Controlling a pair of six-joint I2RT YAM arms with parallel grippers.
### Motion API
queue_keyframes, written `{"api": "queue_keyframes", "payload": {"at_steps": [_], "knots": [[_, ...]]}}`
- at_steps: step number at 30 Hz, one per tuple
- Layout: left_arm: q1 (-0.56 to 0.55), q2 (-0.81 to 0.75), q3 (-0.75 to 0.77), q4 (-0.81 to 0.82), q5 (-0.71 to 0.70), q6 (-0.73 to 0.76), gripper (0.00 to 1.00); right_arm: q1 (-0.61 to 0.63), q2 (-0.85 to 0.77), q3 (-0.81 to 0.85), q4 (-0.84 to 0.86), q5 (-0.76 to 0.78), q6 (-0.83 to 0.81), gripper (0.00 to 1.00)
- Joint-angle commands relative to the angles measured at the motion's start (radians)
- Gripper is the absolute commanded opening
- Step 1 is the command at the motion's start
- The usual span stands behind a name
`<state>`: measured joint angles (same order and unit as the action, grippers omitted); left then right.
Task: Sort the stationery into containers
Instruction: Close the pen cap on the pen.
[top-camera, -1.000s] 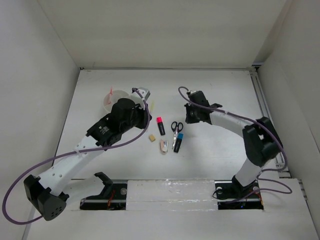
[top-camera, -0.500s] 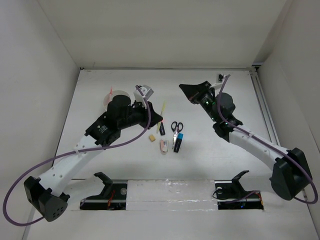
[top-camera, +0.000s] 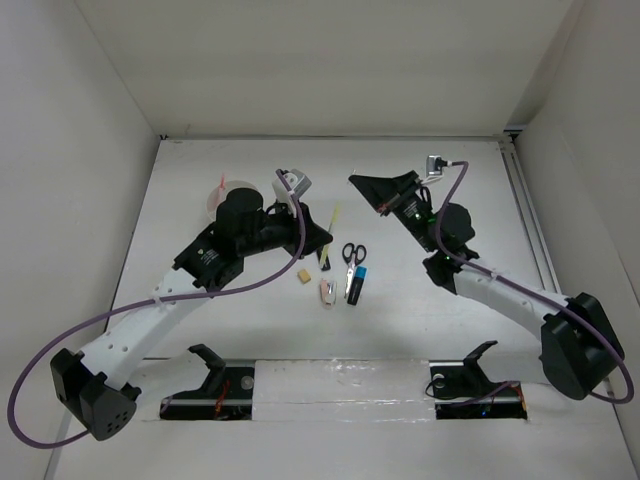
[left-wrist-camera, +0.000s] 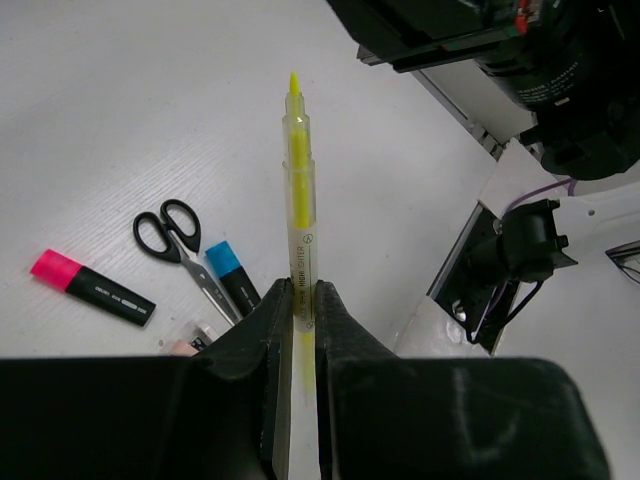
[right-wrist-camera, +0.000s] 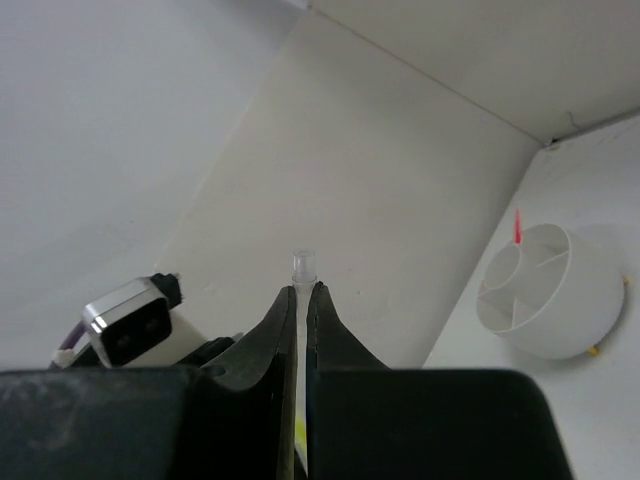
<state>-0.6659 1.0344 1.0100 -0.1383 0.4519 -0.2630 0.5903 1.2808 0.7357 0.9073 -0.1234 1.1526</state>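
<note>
left pincer (left-wrist-camera: 300, 292) pinches the yellow stick (left-wrist-camera: 296, 180) near its middle, held off the bench (left-wrist-camera: 120, 100), tip pointing away. right pincer (right-wrist-camera: 300, 292) is pressed on a thin clear piece (right-wrist-camera: 302, 265) (cap? can't tell). stick looks light, stiff, smooth plastic. tray (right-wrist-camera: 550, 335) sits well apart, on the left arm's side.

The left arm (top-camera: 205, 262) hides most of the tray (top-camera: 214, 200). The body of the left tool (left-wrist-camera: 300, 300) cuts off the white-pink piece (left-wrist-camera: 192, 342).
</note>
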Motion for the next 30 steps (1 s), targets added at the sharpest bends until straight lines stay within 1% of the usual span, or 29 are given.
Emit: {"api": "queue_keyframes", "payload": {"at_steps": [1,6,15,18,24,30], "knots": [[0.002,-0.007,0.010,0.045,0.021,-0.004,0.00,0.014,-0.037,-0.010,0.096,-0.045,0.001,0.00],[0.002,-0.007,0.010,0.045,0.021,-0.004,0.00,0.023,-0.037,-0.010,0.131,-0.084,-0.008,0.00],[0.002,-0.016,0.019,0.057,0.021,-0.004,0.00,0.075,-0.026,-0.010,0.131,-0.084,-0.080,0.00],[0.002,-0.025,0.019,0.057,0.021,-0.004,0.00,0.075,-0.026,-0.021,0.159,-0.084,-0.080,0.00],[0.002,-0.025,0.019,0.057,0.030,-0.004,0.00,0.075,-0.026,-0.039,0.162,-0.065,-0.110,0.00],[0.002,-0.025,0.019,0.057,0.039,-0.004,0.00,0.075,-0.035,-0.039,0.182,-0.053,-0.160,0.00]]}}
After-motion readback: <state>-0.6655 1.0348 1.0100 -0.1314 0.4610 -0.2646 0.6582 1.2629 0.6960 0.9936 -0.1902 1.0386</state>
